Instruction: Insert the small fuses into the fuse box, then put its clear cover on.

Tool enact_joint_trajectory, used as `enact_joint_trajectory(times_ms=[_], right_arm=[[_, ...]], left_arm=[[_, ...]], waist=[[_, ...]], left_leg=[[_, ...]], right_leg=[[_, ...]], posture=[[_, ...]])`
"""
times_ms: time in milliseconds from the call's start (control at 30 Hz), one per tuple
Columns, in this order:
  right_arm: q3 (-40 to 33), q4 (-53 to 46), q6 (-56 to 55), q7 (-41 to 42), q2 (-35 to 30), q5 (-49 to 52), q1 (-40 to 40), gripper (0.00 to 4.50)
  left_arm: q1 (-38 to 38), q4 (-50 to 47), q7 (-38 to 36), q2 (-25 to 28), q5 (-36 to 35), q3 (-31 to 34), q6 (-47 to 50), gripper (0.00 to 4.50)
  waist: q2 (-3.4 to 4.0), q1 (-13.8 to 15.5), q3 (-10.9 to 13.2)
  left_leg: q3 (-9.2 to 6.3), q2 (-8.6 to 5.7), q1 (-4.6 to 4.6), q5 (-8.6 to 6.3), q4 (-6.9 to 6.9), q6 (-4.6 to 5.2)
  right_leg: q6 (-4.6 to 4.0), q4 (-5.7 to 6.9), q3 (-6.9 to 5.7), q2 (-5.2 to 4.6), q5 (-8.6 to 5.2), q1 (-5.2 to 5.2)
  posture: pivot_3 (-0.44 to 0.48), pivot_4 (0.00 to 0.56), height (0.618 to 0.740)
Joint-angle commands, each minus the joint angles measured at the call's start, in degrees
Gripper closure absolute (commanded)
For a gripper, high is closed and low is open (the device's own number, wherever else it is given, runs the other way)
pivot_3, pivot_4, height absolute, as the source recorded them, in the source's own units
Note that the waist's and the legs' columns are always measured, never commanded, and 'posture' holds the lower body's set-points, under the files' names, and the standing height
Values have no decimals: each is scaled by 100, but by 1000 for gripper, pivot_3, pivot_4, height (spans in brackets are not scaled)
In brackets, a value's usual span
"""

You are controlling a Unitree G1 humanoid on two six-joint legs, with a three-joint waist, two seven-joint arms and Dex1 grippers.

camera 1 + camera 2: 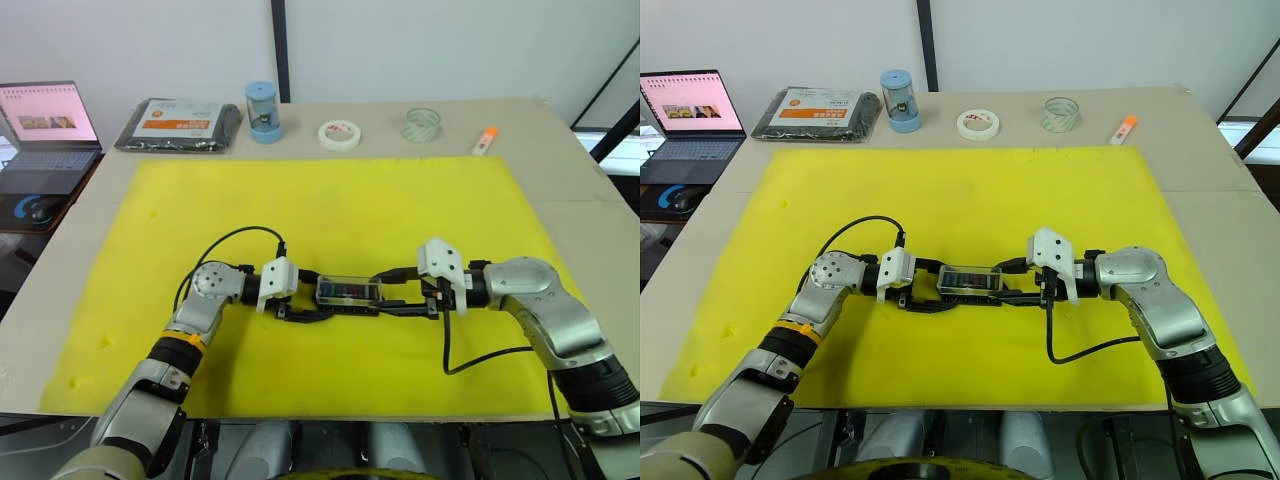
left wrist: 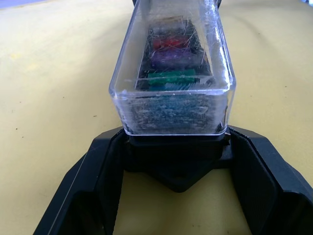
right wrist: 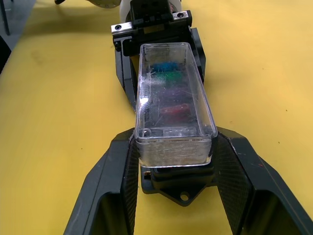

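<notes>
**Cover is on, grippers at both ends**

The fuse box (image 1: 349, 292) sits on the yellow mat (image 1: 330, 200), near the middle of the mat. The cover (image 3: 173, 103) is already on top of it. Through the cover you can see the fuses (image 2: 171, 54) in a row: teal, green, purple and red.

The left gripper (image 1: 300, 298) is at one end of the box and the right gripper (image 1: 405, 297) is at the other end. Each one has its fingers closed, with an end of the box sitting between them. The fingers lie beside the box's black base, and they look like they are squeezing it.

This looks like the last step, with the cover just put on. I cannot tell if it has clicked all the way down. Next, a soft push on top may be needed, then both grippers can open and pull straight back so the box does not slide.
</notes>
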Motion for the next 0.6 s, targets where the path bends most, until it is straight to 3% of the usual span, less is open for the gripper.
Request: enact_joint_trajectory(times_ms=[33, 600], right_arm=[[-93, 8, -16, 41, -69, -2, 7, 2668], [73, 900, -628, 172, 61, -228, 72, 2668]], left_arm=[[105, -36, -73, 98, 33, 44, 76, 1755], [51, 0, -118, 112, 48, 52, 87, 1755]], waist=[[0, 0, 0], [0, -1, -2]], left_leg=[[0, 0, 0, 0, 0, 0], [0, -1, 2, 0, -1, 0]], right_leg=[[0, 0, 0, 0, 0, 0], [0, 0, 0, 2, 0, 2]], posture=[[0, 150, 740], [0, 150, 740]])
